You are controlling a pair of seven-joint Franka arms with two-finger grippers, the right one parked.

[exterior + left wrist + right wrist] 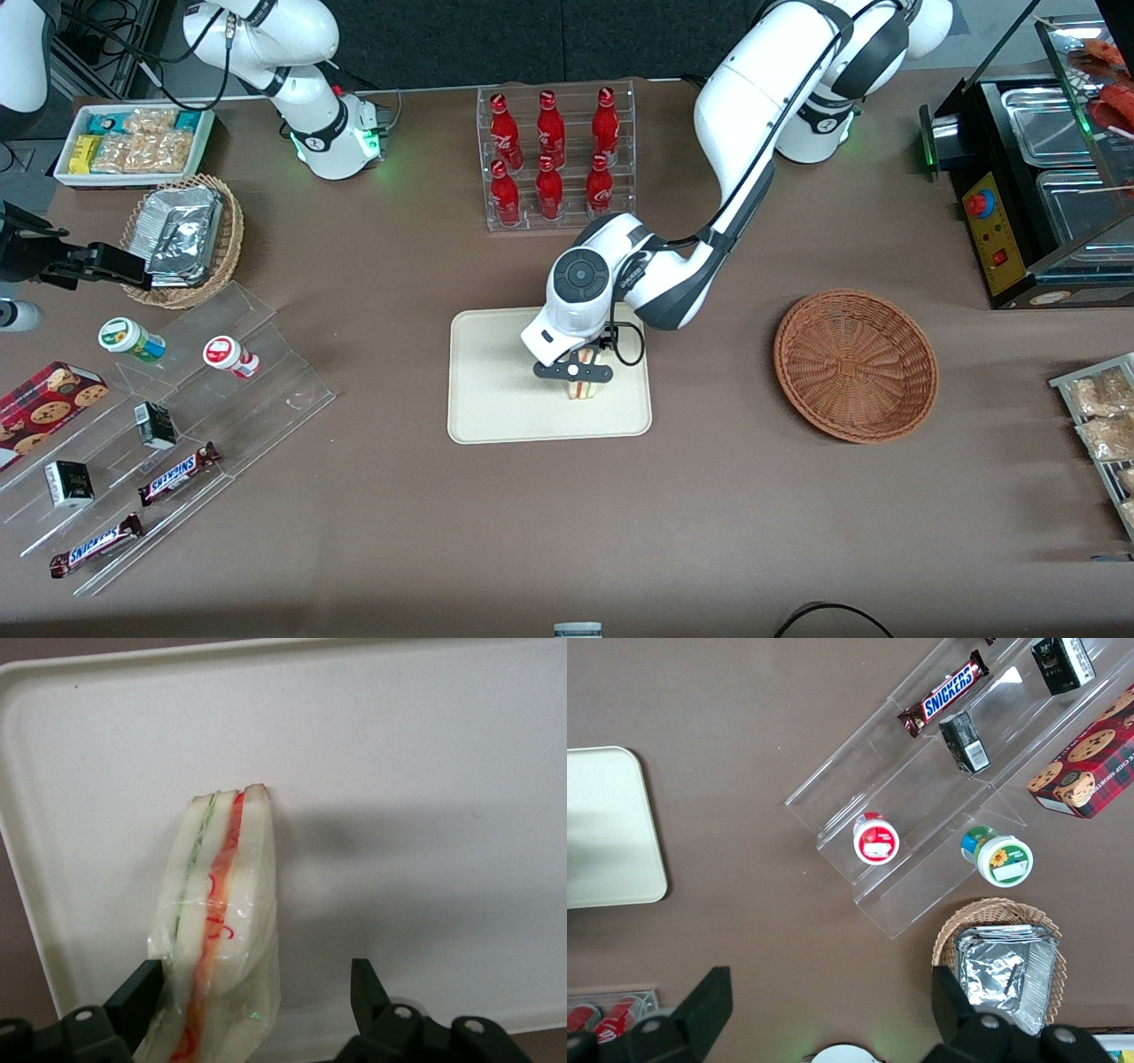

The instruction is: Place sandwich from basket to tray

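You see the gripper [252,1001] over the tray [496,403], fingers apart. The sandwich [217,930] stands on the tray between them (touching one finger). The basket [856,364] sits well apart from the tray.

1. A brown, matte table [399,532] fills nearly the whole front view, evenly lit.
2. At 12 o'clock a dark backdrop [496,40] runs along the table's edge.
3. At 2 o'clock stands a black display cabinet [1001,230] with glass panels and steel pans.
4. At 8 o'clock lies a clear stepped acrylic shelf [266,390].
5. Just under 12 o'clock stands a clear rack [556,159] of red bottles.
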